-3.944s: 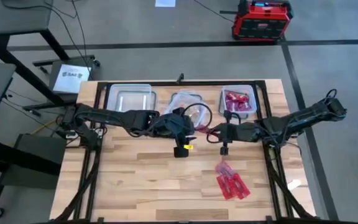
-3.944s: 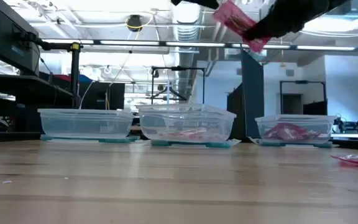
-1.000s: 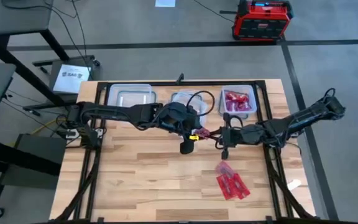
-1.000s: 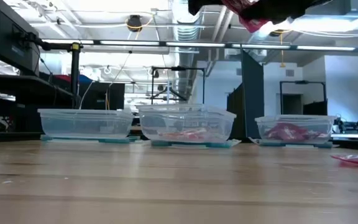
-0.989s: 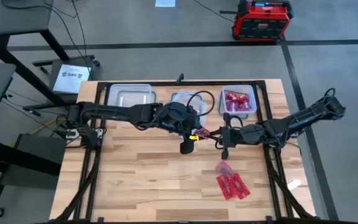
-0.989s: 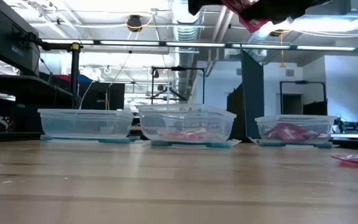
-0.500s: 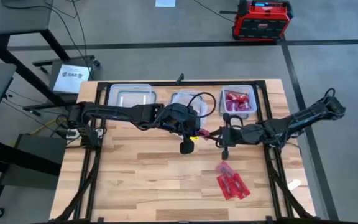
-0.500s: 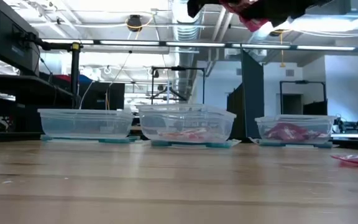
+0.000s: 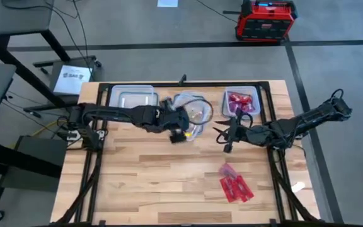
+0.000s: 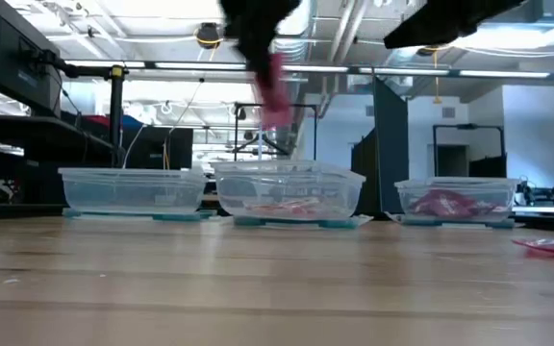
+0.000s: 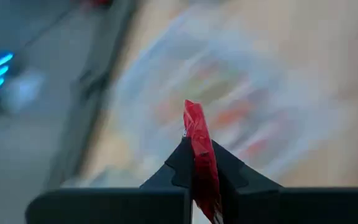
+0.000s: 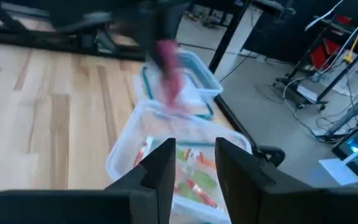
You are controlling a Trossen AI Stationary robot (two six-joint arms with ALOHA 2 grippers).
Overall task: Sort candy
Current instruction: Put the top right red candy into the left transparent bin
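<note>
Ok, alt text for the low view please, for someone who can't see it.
A dark left gripper hangs above the wooden table, holding a flat pink candy packet over the middle of three clear plastic containers. The right gripper is high up at right, empty. More red packets lie on the table at far right.

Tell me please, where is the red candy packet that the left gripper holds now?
The red candy packet is pinched in the left gripper, held in the air above the middle container, as the low view shows.
</note>
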